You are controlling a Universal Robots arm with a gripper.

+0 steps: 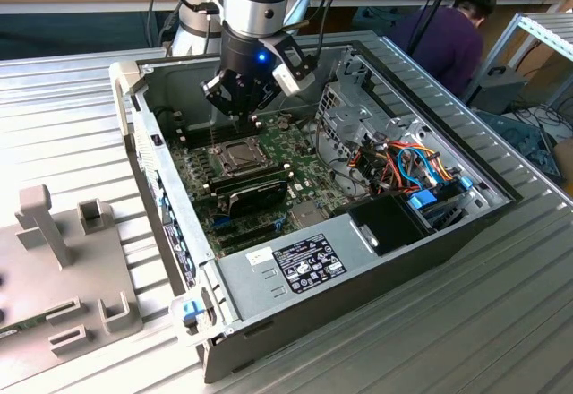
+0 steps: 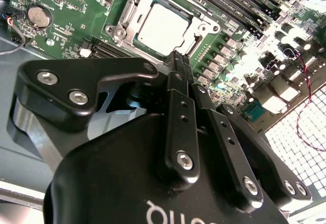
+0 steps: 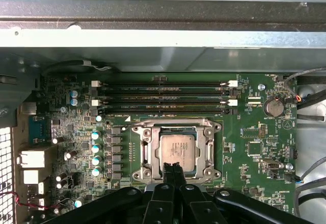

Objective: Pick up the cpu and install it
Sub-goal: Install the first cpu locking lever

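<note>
The cpu (image 3: 177, 150), a small square chip with a dull silvery top, lies flat inside the metal socket frame (image 3: 145, 147) on the green motherboard. It is also seen as the cpu (image 2: 163, 28) in the second wrist view and, tiny, as the cpu (image 1: 239, 152) in the exterior view. My gripper (image 1: 240, 112) hangs just above the socket inside the open computer case (image 1: 358, 260). Its black fingers are pressed together with nothing between them. Their tips overlap one edge of the chip in both wrist views, at the gripper (image 3: 173, 167) and the gripper (image 2: 178, 58).
Memory slots (image 3: 163, 94) run beside the socket, and a coin battery (image 3: 274, 107) sits nearby. A power supply (image 1: 295, 264), a drive cage (image 1: 358, 116) and coloured cables (image 1: 412, 166) crowd the case. A grey fixture (image 1: 63, 269) stands on the exterior view's left. A person (image 1: 448, 36) sits behind.
</note>
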